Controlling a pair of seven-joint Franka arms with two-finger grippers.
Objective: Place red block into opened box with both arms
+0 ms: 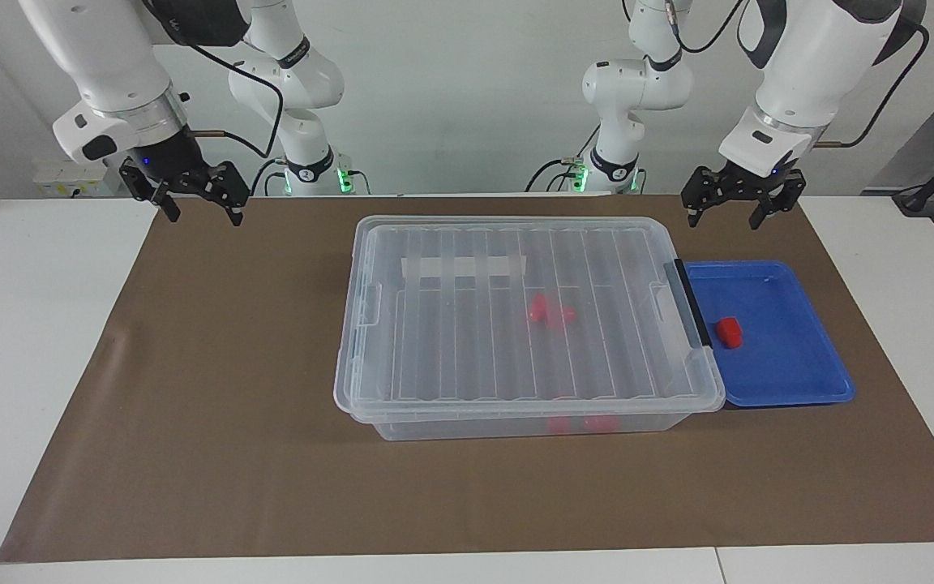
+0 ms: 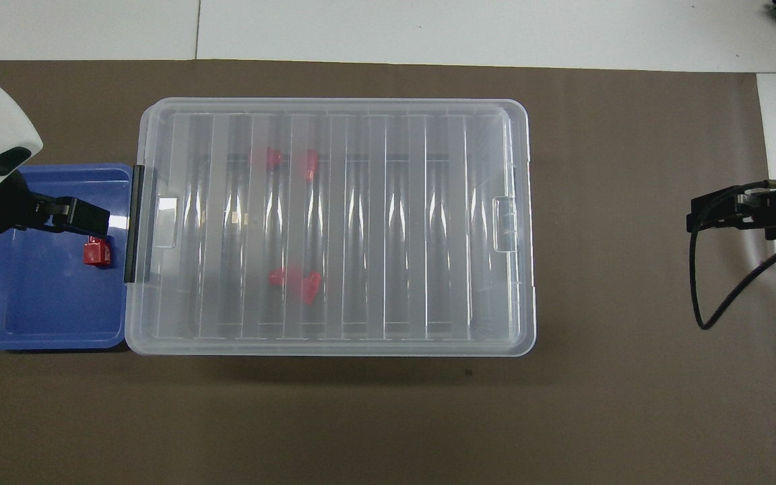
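Note:
A small red block [image 1: 729, 331] [image 2: 97, 253] lies in the blue tray [image 1: 791, 397] [image 2: 44, 340], beside the box's end toward the left arm. The box [image 1: 451, 341] [image 2: 395, 236] is a large clear bin at the middle of the mat, with its ribbed lid lying on it. Several more red blocks [image 1: 552, 312] [image 2: 294, 279] show through the lid. My left gripper [image 1: 725, 215] [image 2: 91, 222] hangs open and empty high over the tray, well above the block. My right gripper [image 1: 203, 212] [image 2: 711, 215] waits open and empty over the mat toward the right arm's end.
A brown mat [image 1: 191, 405] covers the white table [image 1: 21, 324]. A dark grey latch [image 1: 692, 302] [image 2: 135, 222] runs along the box's end next to the tray. Black cables hang by both wrists.

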